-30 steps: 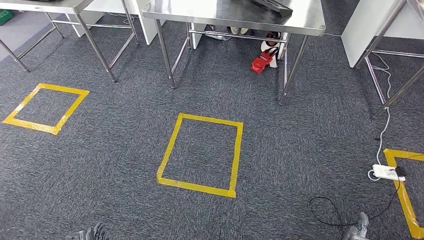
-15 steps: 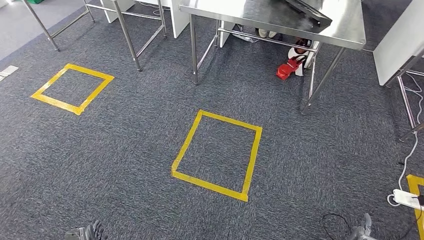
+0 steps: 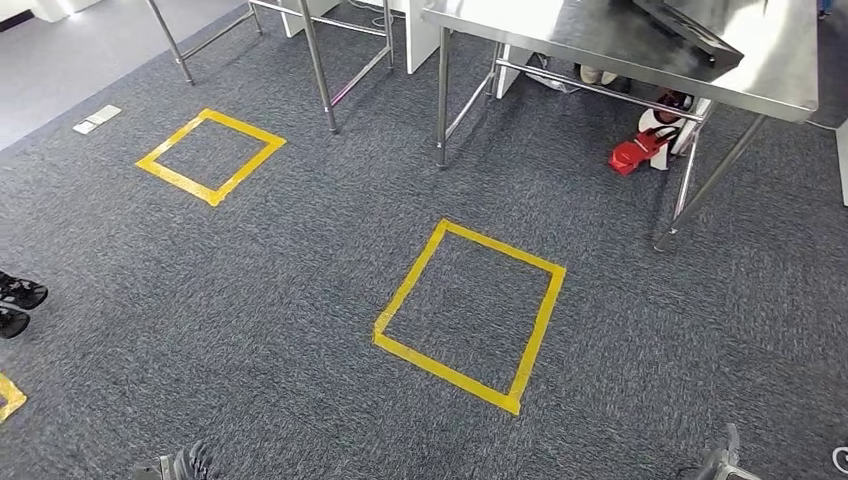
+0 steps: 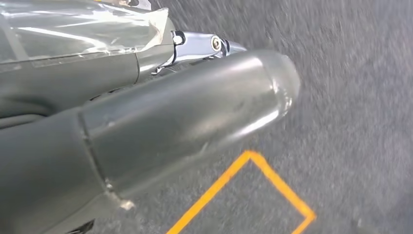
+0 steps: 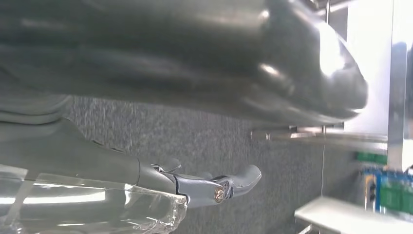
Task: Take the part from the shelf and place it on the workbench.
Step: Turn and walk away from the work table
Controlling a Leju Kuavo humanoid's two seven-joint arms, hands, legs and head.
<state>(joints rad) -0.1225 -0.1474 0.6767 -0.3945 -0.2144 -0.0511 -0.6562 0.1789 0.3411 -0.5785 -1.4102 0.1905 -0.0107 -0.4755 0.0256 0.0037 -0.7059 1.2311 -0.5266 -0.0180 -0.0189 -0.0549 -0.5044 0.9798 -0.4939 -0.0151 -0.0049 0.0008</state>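
A steel table [image 3: 580, 30] stands at the top right of the head view, with a dark flat object [image 3: 695, 30] lying on it; I cannot tell what it is. My left hand [image 3: 175, 465] and right hand [image 3: 722, 460] hang low, fingertips showing at the bottom edge. In the left wrist view the left hand [image 4: 185, 112] holds nothing, its thumb and a finger stretched out over the carpet. The right hand [image 5: 195, 63] is likewise empty, with its fingers [image 5: 234, 183] apart.
Grey carpet carries three yellow tape squares, one in the middle [image 3: 409, 280], one at the upper left and the corner of a third at the far left [image 3: 176, 182] edge. A red object [image 3: 635, 152] sits under the table near someone's feet. Another robot's dark feet [image 3: 15, 300] stand at the left edge. More table legs [image 3: 318, 70] rise behind.
The camera has turned left: the whole scene has shifted right, the other robot's feet have come in at the left edge, and the power strip and cable at the right have gone. Both hands hang unchanged.
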